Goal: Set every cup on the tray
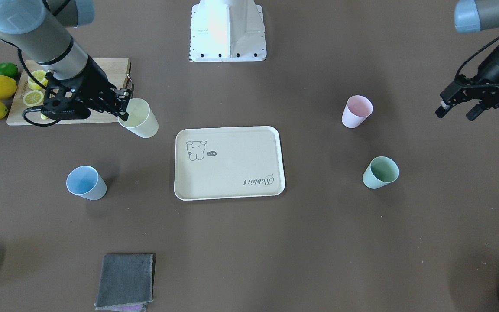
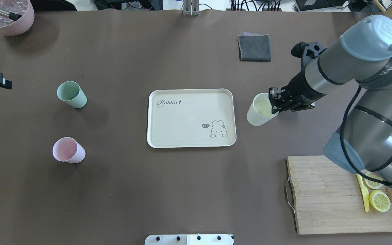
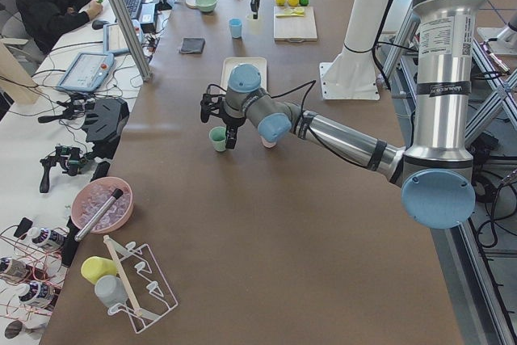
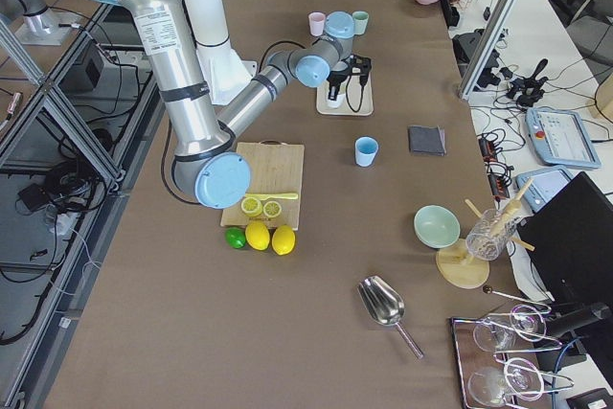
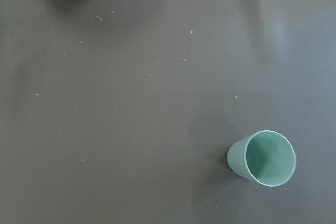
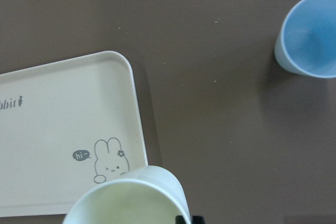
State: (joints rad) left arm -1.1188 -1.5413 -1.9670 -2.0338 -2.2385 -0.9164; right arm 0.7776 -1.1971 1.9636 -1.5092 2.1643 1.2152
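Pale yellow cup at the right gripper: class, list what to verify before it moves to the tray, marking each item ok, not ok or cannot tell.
1. Right gripper pinching the pale yellow cup at its rim: ok.
2. Tray floor bare: ok.
3. Table between cup and tray free: ok.
4. Left gripper away from the tray: ok, open, off to the side.
5. Cup base above the tray rim: cannot tell.

The cream tray [image 1: 232, 167] lies flat at the middle of the table [image 1: 249, 247]. My right gripper [image 1: 124, 105] pinches the rim of the yellow cup [image 1: 142, 122], tilted, just beside the tray. The blue cup [image 1: 85, 183] stands upright nearer the far edge on my right. The pink cup [image 1: 356, 111] and the mint cup [image 1: 380, 172] stand upright toward the left edge.
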